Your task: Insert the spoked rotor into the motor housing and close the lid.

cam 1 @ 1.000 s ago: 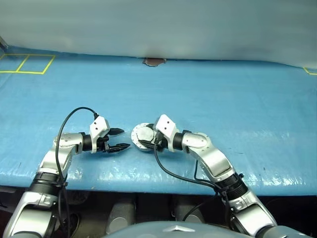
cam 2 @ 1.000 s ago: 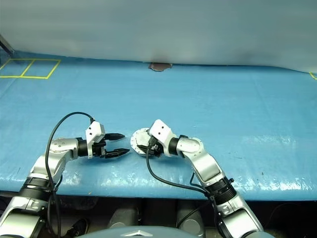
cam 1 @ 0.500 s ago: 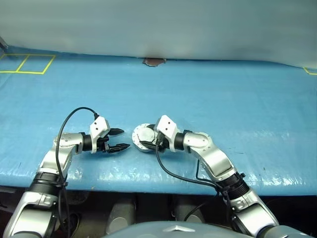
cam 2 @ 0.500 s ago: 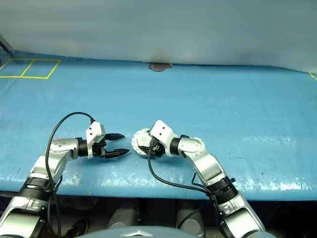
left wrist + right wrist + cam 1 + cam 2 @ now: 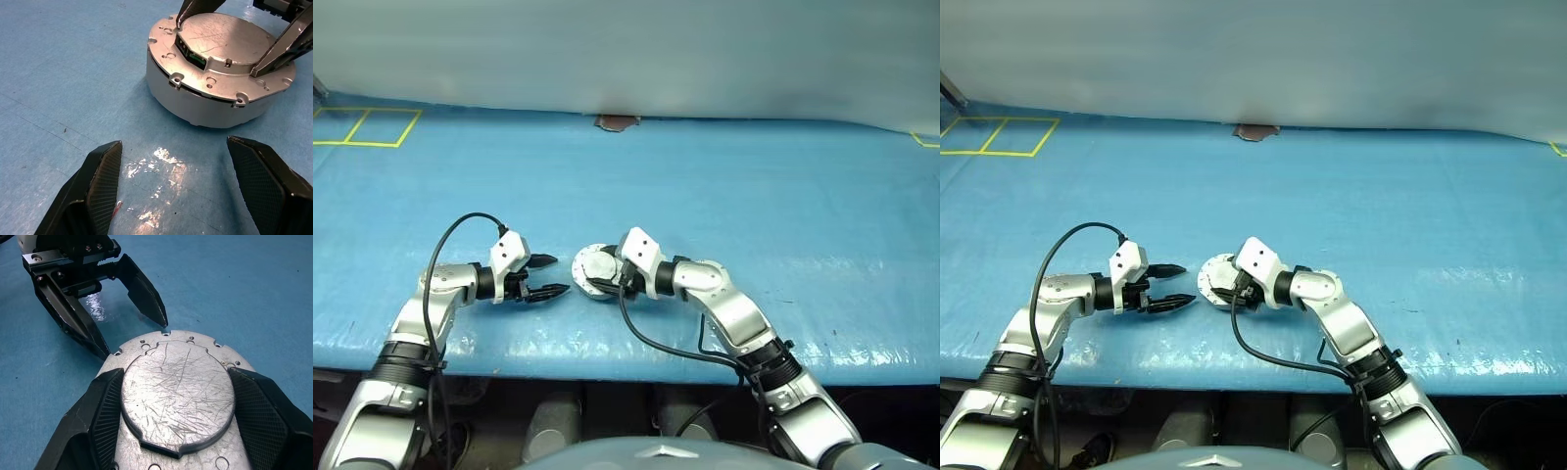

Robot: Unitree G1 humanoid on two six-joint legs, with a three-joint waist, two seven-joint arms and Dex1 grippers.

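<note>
Motor housing (image 5: 215, 93) resting on blue table (image 5: 754, 196), near front edge, centre of scene. Lid (image 5: 178, 391) closed flat on top of housing, plain pale grey scratched face upward, flange with small holes around raised centre.

Right gripper (image 5: 597, 279) positioned over housing from the right side, 2 black fingers (image 5: 98, 416) spread wide and flanking raised lid centre on opposite sides. Contact between finger pads and lid not determinable; fingers lying close against lid edge in right wrist view.

Left gripper (image 5: 551, 276) hovering just beside housing on its left, pointing toward it, released, fingers (image 5: 95, 191) apart with nothing between them. Fingertips close to housing rim, apart from it.

Yellow marking lines (image 5: 367, 125) at far left corner of table. Small brown object (image 5: 619, 121) at far table edge, centre.
</note>
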